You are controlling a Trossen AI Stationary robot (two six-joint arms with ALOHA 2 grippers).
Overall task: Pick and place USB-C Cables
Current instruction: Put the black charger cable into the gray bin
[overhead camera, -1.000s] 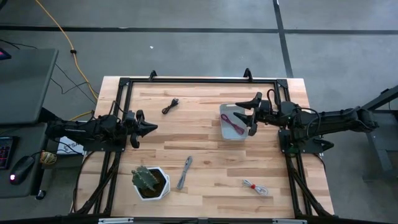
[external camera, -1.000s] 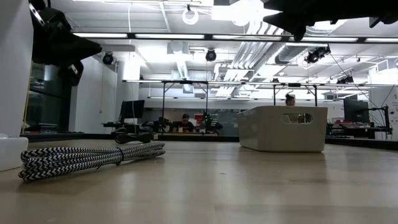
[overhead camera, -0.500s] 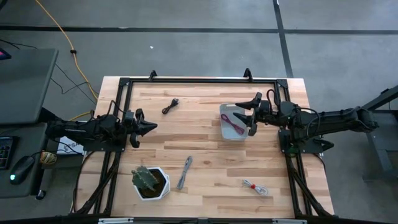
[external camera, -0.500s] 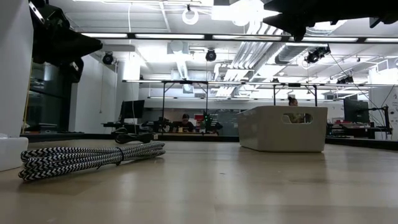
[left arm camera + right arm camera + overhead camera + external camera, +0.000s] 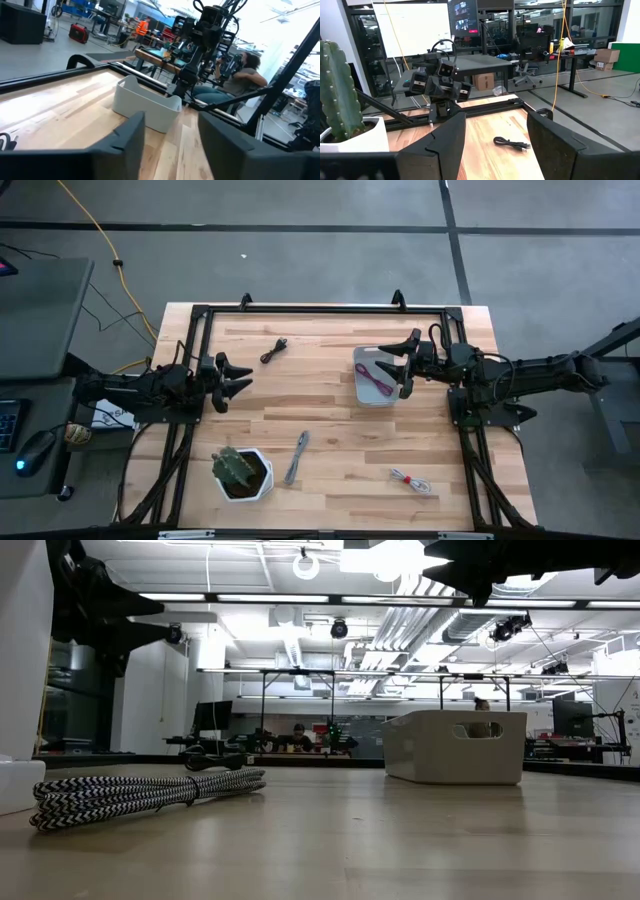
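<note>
My left gripper (image 5: 244,377) stands open at the table's left side, above the wood, with nothing between its fingers. My right gripper (image 5: 404,365) hovers open over the right rim of the pale tray (image 5: 362,390), also empty. A purple cable (image 5: 376,378) lies inside the tray. A black cable (image 5: 273,350) lies on the table at the far left of centre. A grey braided cable (image 5: 297,457) lies near the front, and it shows close in the low view (image 5: 140,795). A whitish cable with red (image 5: 412,480) lies at the front right.
A white pot with a cactus (image 5: 240,472) stands at the front left, next to the grey cable. A black frame (image 5: 320,308) runs around the table's edges. A yellow cord (image 5: 100,230) trails on the floor beyond. People sit in the room behind (image 5: 247,70).
My left gripper has opened: its fingers were together and now stand apart. It has kept its place. The cables and the tray lie as before.
</note>
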